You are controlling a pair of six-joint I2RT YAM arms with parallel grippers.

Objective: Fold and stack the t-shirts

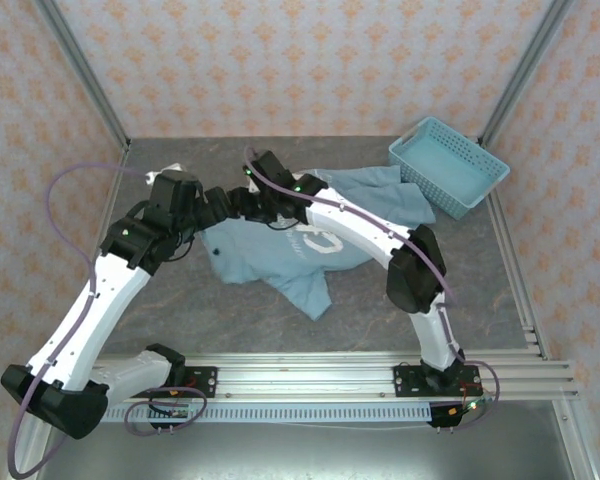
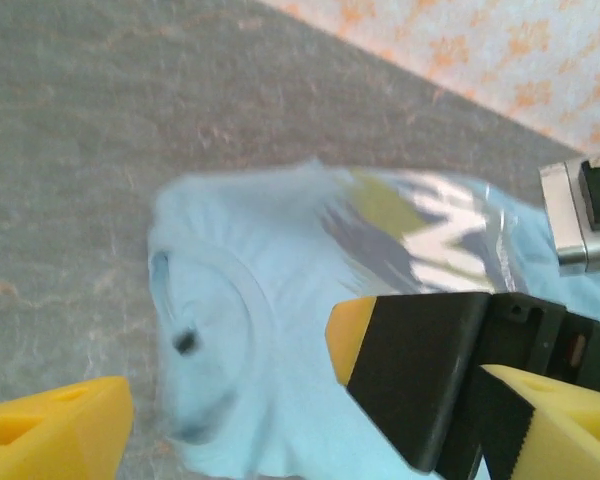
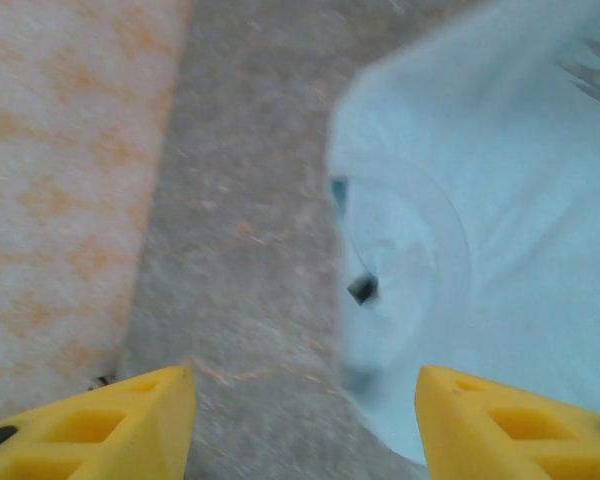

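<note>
right now the risk is the two grippers crowding each other: both arms reach to the same spot over the neck end of the t-shirt (image 1: 265,262), and in the left wrist view the right gripper (image 3: 302,385) sits just in front of the left gripper (image 2: 300,395), nearly between its fingers. if either closes or turns without room, the fingers could knock together or pinch the other tool instead of cloth. the left gripper stands wide open with nothing in it, and the right gripper is also spread apart and empty, its yellow tips above the collar (image 3: 400,260) and the bare table (image 1: 230,330). the shirt lies crumpled in the middle of the table, not yet folded, its printed lettering (image 1: 320,240) facing up and one sleeve (image 1: 310,295) trailing toward the arm bases. a grab at the collar could, i judge, catch only the top layer or bunch the soft cotton, so a fold would come out skewed; the wrinkles already there would make that worse. a pull toward the left could also drag the far edge along. around it, the blue basket (image 1: 428,185) stands at the back right, with the shirt's far edge running up close to it; whether they touch i cannot tell, but a wide sweep of the right arm could nudge it.
</note>
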